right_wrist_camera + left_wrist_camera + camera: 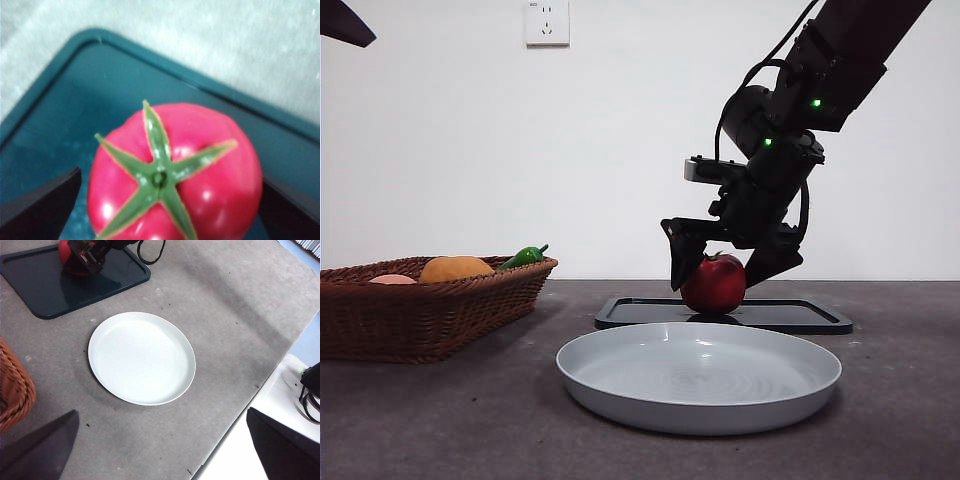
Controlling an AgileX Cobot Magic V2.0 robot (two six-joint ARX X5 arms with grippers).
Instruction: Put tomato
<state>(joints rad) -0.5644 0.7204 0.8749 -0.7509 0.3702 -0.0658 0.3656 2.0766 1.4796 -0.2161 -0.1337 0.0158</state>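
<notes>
The deep-red tomato point(715, 285) with its green calyx sits upright on a dark green tray point(800, 315). My right gripper point(716, 283) reaches down over it, open, one jaw on each side of the fruit. The right wrist view looks straight down on the tomato point(200, 150) between the right gripper's point(171, 176) spread jaws, with the tray point(60, 100) under it. Off to the side, my left gripper point(162, 411) hangs open and empty above the table. Its view catches the tomato point(64, 252) half hidden behind the right gripper point(85, 255).
A pale grey plate point(620, 395) lies empty in front of the tray, also seen as the plate point(141, 357) from above. A wicker basket point(430, 310) at the left holds an orange fruit point(455, 268), a pinkish fruit point(392, 279) and a green pepper point(525, 256).
</notes>
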